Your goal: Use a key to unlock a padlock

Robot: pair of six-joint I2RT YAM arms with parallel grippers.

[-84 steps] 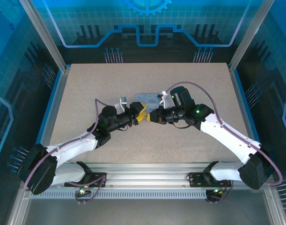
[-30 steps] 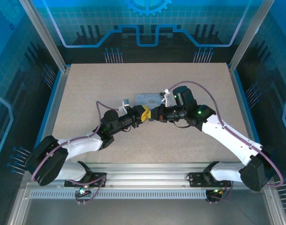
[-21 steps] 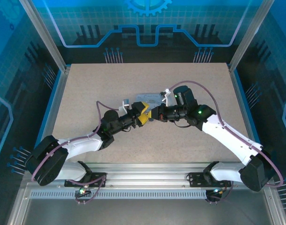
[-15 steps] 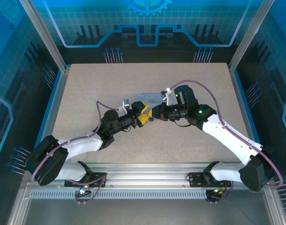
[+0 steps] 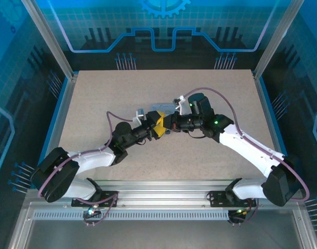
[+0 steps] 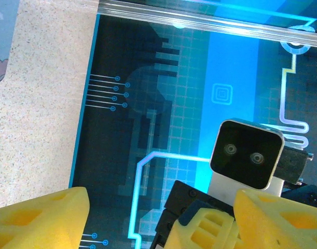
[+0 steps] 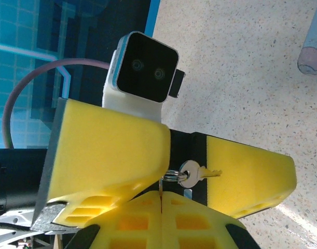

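Mid-bench the arms meet tip to tip: the right end effector has its fingers pressed together, pinching the ring of the key, which sits just past its fingertips. The left end effector gapes wide, one yellow finger either side of the key, neither touching it. Just beyond lies a pale blue tin.

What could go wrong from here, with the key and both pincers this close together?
1. The key hangs by its ring at the very tip of the shut right pincer. It could swing or slip out.
2. The open left pincer sits right against the right one, so its fingers could knock the key loose or collide.
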